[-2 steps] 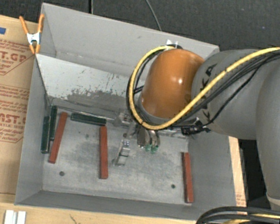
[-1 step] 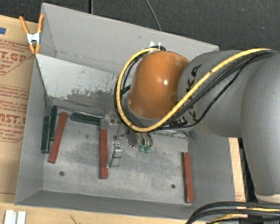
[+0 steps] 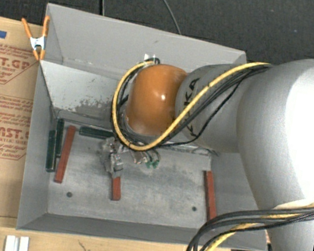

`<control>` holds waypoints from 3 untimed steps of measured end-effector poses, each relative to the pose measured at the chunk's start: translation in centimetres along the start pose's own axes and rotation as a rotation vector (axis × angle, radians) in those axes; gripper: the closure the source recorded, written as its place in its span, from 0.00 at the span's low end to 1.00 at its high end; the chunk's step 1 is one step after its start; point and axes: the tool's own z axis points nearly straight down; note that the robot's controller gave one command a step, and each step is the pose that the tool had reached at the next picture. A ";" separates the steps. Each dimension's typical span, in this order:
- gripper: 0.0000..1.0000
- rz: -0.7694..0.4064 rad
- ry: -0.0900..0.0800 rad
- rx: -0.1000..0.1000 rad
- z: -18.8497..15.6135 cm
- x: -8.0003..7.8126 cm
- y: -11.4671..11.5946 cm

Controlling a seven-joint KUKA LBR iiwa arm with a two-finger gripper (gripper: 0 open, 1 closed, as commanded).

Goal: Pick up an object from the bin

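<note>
Big grey arm hogs the foreground; its gripper sits low in the bin, can't tell if open or closed. Red-brown stick pokes out at its 6 o'clock. I'd centre over that stick's top end before squeezing, then lift straight.

Bin looking like grey sheet metal, matt. Back wall and floor showing whitish scuffs and scratches, rough in places. Orange cover on wrist shining glossy, smooth, reflecting light. Arm shell appearing smooth, silver-grey, with soft satin sheen. Cables wearing smooth yellow and black sheath. Gripper giving small metallic glints. Red-brown stick and dark green stick beside it looking matt, dull; their material not being clear.
</note>
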 end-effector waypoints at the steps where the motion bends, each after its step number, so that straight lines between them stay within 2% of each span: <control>1: 0.00 0.000 -0.002 0.001 0.1 0.0 0.0; 2: 0.00 0.000 -0.001 0.000 0.2 0.1 0.0; 3: 1.00 -0.395 0.001 0.002 0.1 2.4 -4.6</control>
